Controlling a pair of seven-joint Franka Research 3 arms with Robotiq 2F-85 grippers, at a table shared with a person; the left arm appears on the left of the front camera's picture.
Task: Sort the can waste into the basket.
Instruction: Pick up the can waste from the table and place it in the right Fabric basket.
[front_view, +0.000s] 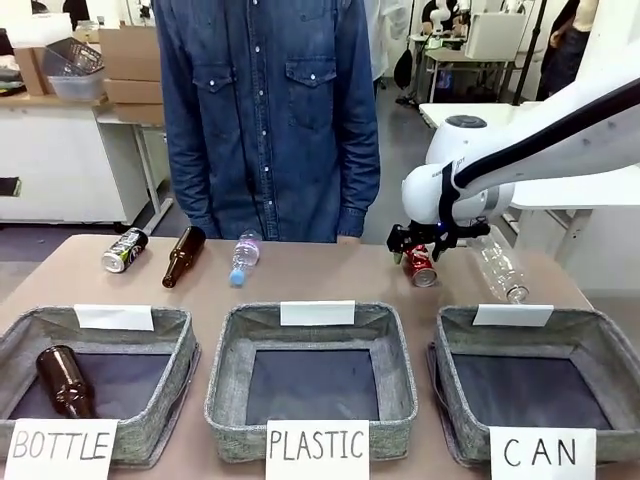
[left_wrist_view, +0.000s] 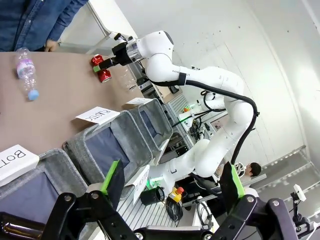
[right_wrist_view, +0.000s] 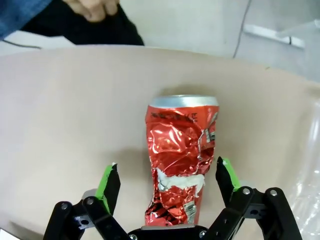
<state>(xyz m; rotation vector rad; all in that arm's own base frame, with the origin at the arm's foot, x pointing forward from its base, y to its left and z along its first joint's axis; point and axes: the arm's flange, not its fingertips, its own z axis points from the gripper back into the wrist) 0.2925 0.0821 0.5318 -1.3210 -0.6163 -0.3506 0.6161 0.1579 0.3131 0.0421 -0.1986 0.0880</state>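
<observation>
The dented red can lies on its side on the table beyond the CAN basket, between the right gripper's spread fingers; the black can lies far left, and the left gripper hangs open, empty.

2 small metal drink cans: 1 dented red can, 1 black can with silver print. 2 brown glass bottles: 1 loose brown bottle, 1 basketed brown bottle. 2 clear plastic bottles: 1 blue-capped clear bottle, 1 larger clear bottle. 3 grey woven-fabric rectangular baskets: BOTTLE basket, PLASTIC basket, CAN basket.
</observation>
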